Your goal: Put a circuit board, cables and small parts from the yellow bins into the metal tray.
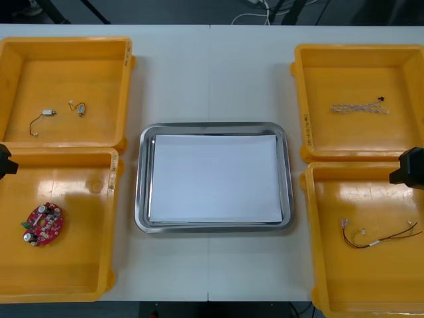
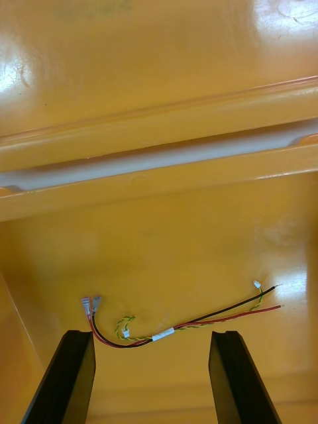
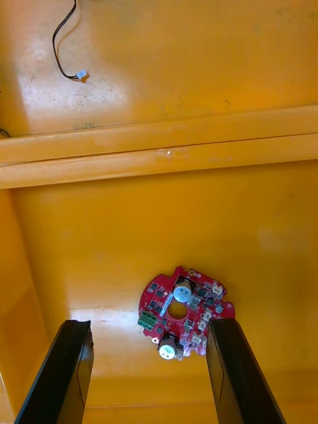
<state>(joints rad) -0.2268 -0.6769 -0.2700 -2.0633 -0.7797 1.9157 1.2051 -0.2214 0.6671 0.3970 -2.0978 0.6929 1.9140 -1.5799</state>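
left gripper (image 3: pixel 149 324): spread wide, holding nothing | round red board (image 1: pixel 44 224): lower left of the frame, in yellow bin (image 1: pixel 79 265), just ahead between that gripper's fingers | right gripper (image 2: pixel 152 334): spread too, cable (image 2: pixel 163 334) lying crosswise ahead

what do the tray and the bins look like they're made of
Metal tray: seemingly polished steel or aluminium, given its shiny, reflective rim; the inside is matt white, perhaps a paper liner. Yellow bins: probably moulded plastic, glossy, with glare patches and rounded rims.
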